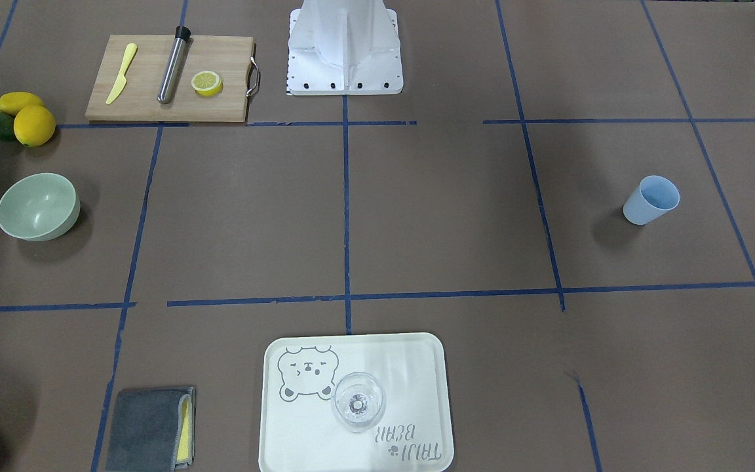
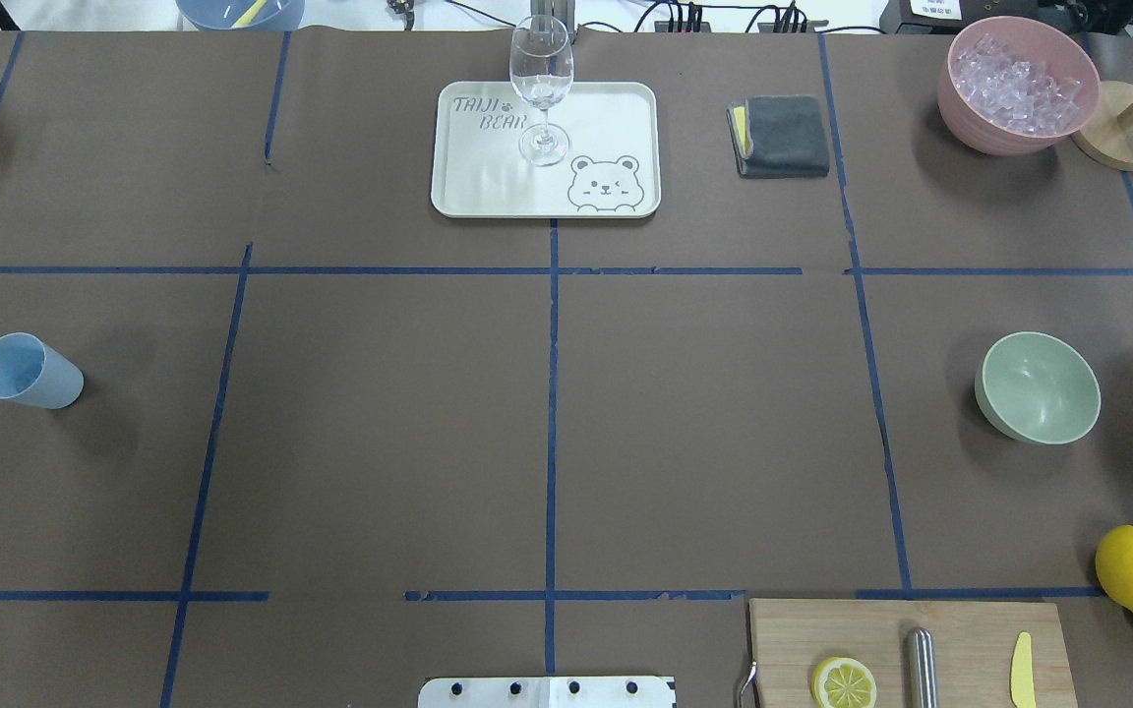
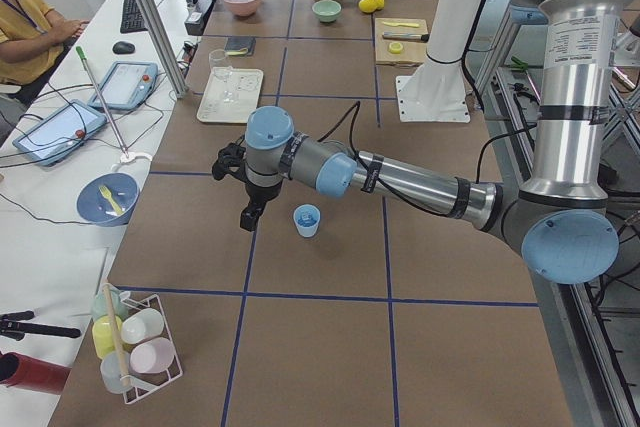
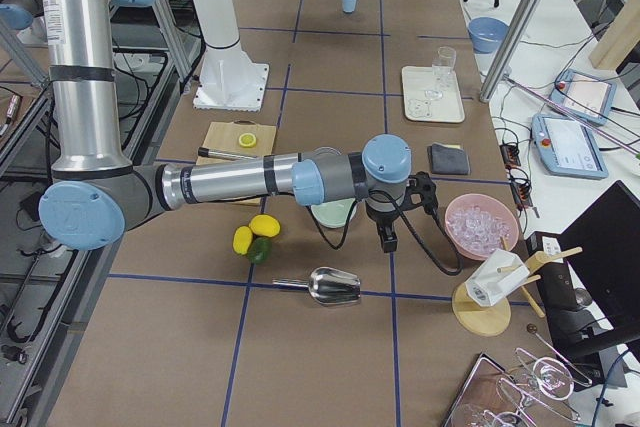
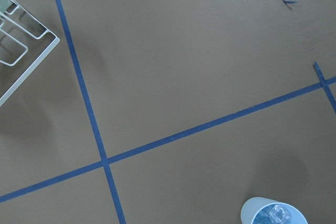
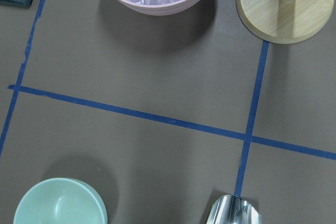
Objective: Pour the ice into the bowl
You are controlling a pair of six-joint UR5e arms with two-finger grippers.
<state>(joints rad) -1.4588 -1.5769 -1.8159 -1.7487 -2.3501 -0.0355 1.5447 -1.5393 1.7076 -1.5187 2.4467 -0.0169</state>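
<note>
You had bowl (image 2: 1039,388) empty, mid-right | ice (image 5: 273,214) in blue cup (image 2: 28,371), mid-left | left hand (image 3: 249,218) near that cup, right hand (image 4: 388,242) near bowl | open or closed: both open

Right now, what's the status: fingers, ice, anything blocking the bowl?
Left gripper beside blue cup, right gripper near bowl; both open. Ice in cup; bowl empty. Metal scoop near bowl, apart.

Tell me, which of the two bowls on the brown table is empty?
The sage-green bowl: its inside is bare. The pink bowl beside the wooden stand is heaped with clear ice cubes.
</note>
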